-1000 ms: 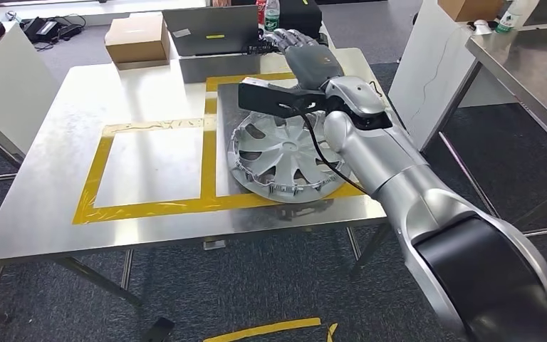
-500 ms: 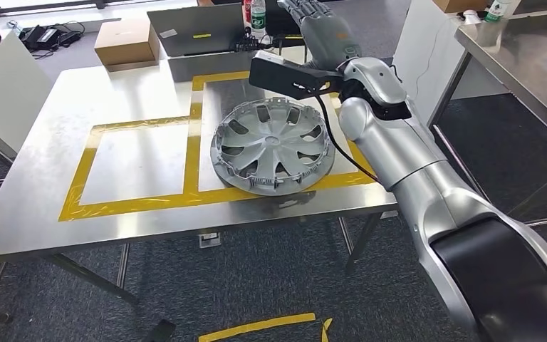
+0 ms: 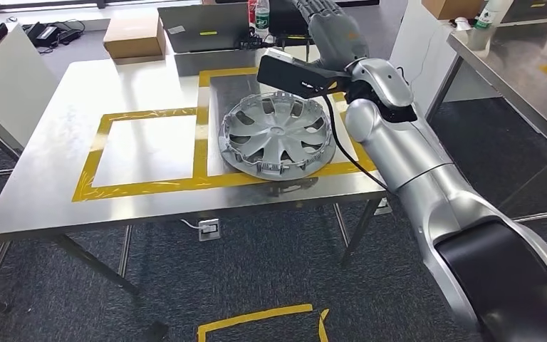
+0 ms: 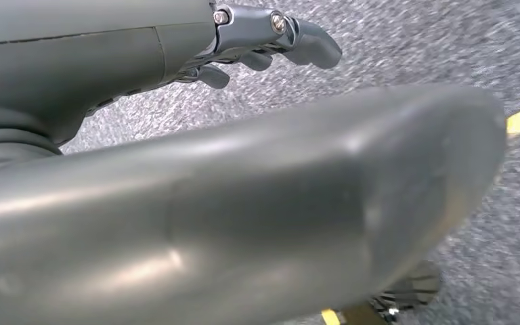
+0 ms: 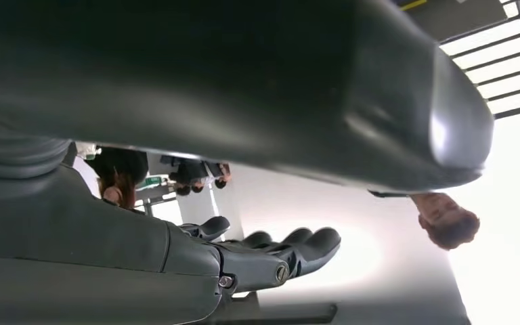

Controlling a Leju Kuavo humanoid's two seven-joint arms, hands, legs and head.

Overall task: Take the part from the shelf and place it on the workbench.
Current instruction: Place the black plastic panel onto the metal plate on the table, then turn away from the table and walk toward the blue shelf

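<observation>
Right arm [image 3: 413,164]: silver shell, black band at upper segment, black cable looped along forearm. Black camera block at wrist. Right hand [image 3: 327,25] dark grey; left hand [image 4: 271,40] grey, screws visible.

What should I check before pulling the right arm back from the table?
1. Hubcap resting on the workbench: ok, though its near rim sits on the yellow tape.
2. Hubcap inside the right taped square: not ok, the rim overlaps the tape line.
3. Right robot hand free of the hubcap: ok, it is raised beyond it and holds nothing.
4. Right robot hand's fingers: ok, stretched out with nothing between them.
5. Left robot hand: ok, holds nothing, hanging over carpet.
6. Laptop and bottles near the hand: clearance cannot tell.
</observation>
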